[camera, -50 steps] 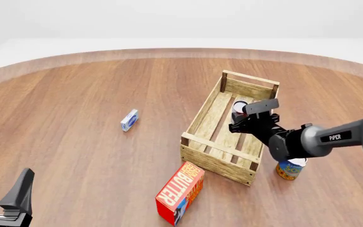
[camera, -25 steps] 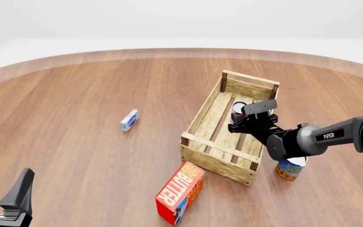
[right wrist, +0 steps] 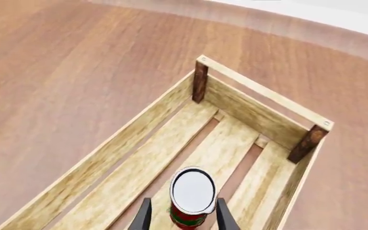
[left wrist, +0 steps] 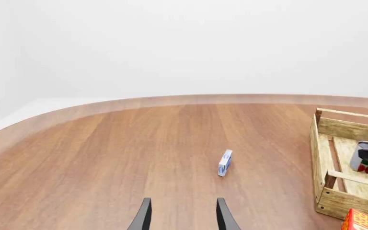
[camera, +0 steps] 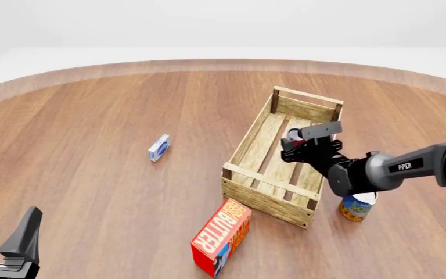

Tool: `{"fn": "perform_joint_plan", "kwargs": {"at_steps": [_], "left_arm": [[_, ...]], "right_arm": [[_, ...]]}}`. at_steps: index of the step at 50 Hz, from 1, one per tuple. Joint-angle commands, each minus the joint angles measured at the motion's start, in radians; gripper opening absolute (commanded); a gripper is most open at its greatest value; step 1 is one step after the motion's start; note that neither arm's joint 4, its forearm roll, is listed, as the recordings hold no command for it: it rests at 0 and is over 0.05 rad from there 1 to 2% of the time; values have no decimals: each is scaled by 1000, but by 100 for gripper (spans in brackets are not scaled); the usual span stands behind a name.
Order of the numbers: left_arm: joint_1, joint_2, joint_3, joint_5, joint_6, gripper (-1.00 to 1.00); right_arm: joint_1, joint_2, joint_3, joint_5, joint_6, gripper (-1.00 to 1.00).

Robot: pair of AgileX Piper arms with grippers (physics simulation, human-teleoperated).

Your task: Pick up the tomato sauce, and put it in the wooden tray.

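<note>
The right tool [right wrist: 182, 215] is held over the wooden tray [right wrist: 260, 103], its two fingers set narrowly at either side of the tomato sauce [right wrist: 192, 196]. Whether the can is gripped or merely flanked cannot be told. The can is seen upright inside the tray, over the slatted floor and nearer the tray's far end rail than its near one; whether it rests on the slats cannot be judged. It is judged to be rigid and fairly light, with a smooth label that may slip, so it is best taken across the cylindrical wall at mid-height. The left tool [left wrist: 182, 218] is held spread and empty, well apart from the tray.
</note>
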Motion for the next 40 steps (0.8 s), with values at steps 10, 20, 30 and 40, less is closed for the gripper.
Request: {"fn": "perform_joint_plan", "kwargs": {"at_steps": [10,20,30,40], "left_arm": [[0,0,0,0,0,100],[0,0,0,0,0,100],[0,0,0,0,0,100],[0,0,0,0,0,100]], "right_arm": [[-9,-31,19,1,7,100],[-10,-50,27,9,4,100],[-7,-88,46,20,0,100],[-8,-154,72,41,-10,100]]}}
